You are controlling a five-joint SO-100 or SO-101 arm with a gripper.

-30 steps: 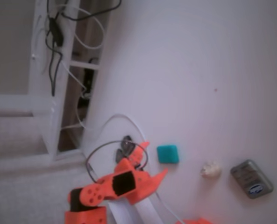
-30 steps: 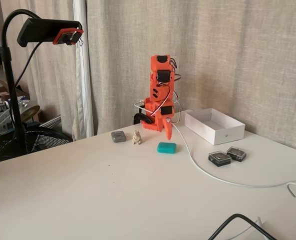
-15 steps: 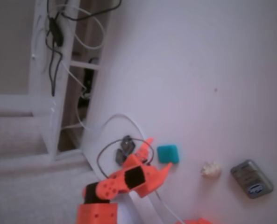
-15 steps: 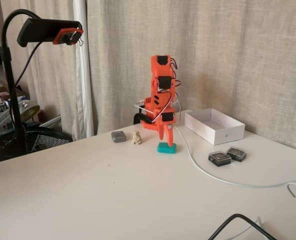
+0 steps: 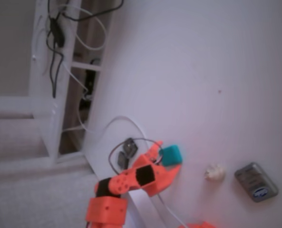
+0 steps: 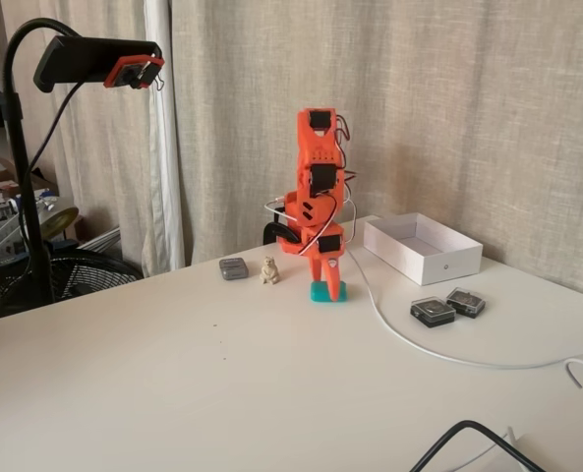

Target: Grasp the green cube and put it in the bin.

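The pincer [image 6: 326, 288] hides part of the green cube [image 6: 316, 295]; grip unclear.

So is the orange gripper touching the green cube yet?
Cannot tell. In both fixed views the gripper straddles the green cube, fingers either side, but blur and overlap hide any contact or gap.

In a fixed view, the green cube [image 6: 327, 294] is placed between the figurine [image 6: 268, 270] at left and the bin [image 6: 421, 248] at far right, under the gripper [image 6: 327, 288].

Matt green cube [image 6: 327, 292], smooth white table [image 6: 222, 374], woven cloth curtain [image 6: 448, 98]
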